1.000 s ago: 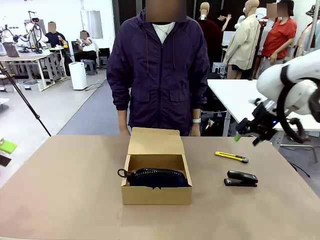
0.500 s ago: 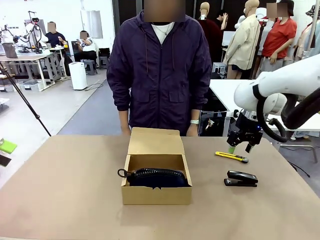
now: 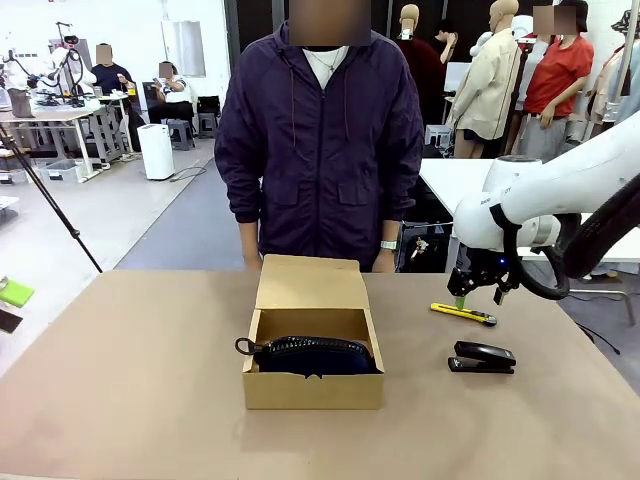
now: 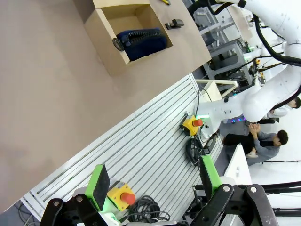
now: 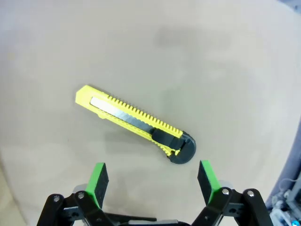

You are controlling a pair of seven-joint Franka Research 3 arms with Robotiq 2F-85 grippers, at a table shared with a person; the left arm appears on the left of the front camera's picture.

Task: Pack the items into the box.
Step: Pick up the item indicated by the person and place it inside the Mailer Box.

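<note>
The brown cardboard box [image 3: 313, 370] stands open at the table's middle, its flap lid lying back toward the person. The dark navy pouch [image 3: 315, 355] lies inside it, ring loop poking over the left wall; the box [image 4: 110, 44] and pouch [image 4: 141, 40] also show in the left wrist view. The yellow utility knife [image 3: 463, 314] lies on the table right of the box, and the black stapler [image 3: 482, 357] sits nearer me. My right gripper [image 3: 478, 293] hangs open just above the knife [image 5: 136, 125], fingers [image 5: 98, 183] apart. My left gripper [image 4: 155, 181] is open, off the table's near edge.
A person in a dark jacket stands at the far edge behind the box, hands [image 3: 388, 262] low behind the table. Bare table [image 3: 130, 380] lies left of the box and in front of it. Below my left gripper are a slatted metal frame [image 4: 141, 155] and a yellow emergency-stop button [image 4: 192, 124].
My right arm has swung in from the far right and come down, so its open gripper now hangs over the yellow knife. Box, pouch, stapler and knife have not moved.
</note>
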